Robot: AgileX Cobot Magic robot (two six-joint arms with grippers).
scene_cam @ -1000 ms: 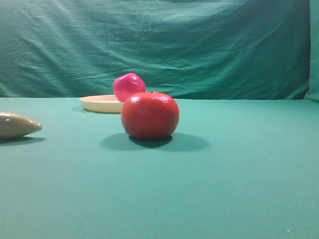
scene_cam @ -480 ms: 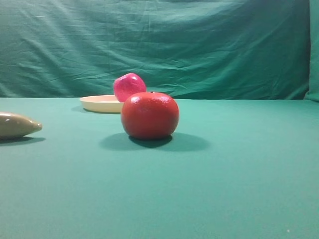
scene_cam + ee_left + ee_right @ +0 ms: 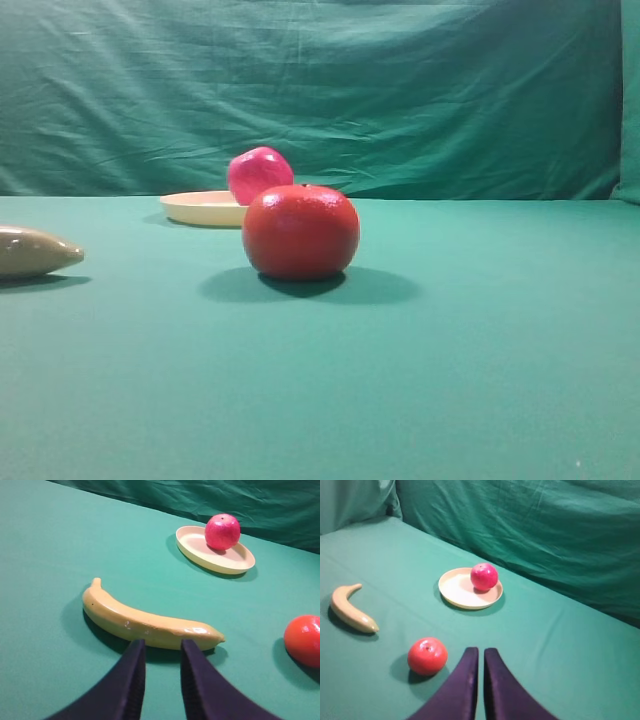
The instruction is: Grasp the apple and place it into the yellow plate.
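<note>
Apple (image 3: 484,576) sits in yellow plate (image 3: 460,592), far from both jaws

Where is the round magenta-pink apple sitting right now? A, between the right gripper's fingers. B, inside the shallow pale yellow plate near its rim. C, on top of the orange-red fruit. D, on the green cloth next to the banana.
B: the round magenta-pink apple rests inside the shallow pale yellow plate, towards one edge, with the yellow banana and the orange-red fruit apart on the green cloth and no gripper touching it.

No readable text, label or number shows anywhere.
</note>
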